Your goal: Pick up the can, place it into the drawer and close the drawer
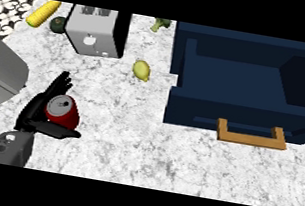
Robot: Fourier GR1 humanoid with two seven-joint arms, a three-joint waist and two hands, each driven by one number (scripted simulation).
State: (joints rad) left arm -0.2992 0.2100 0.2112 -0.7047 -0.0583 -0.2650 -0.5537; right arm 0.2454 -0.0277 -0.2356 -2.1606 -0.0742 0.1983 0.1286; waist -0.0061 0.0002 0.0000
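Left hand (41, 106) cupped around the red can (63, 112), fingers behind it, thumb below. Open blue drawer (246, 118) well apart to the right.

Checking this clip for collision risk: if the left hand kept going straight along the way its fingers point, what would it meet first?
The left hand, curled round the red can, has fingers pointing up-view and slightly right. Bare counter comes first, then probably the toaster; height above the counter is unclear, so this is tentative.
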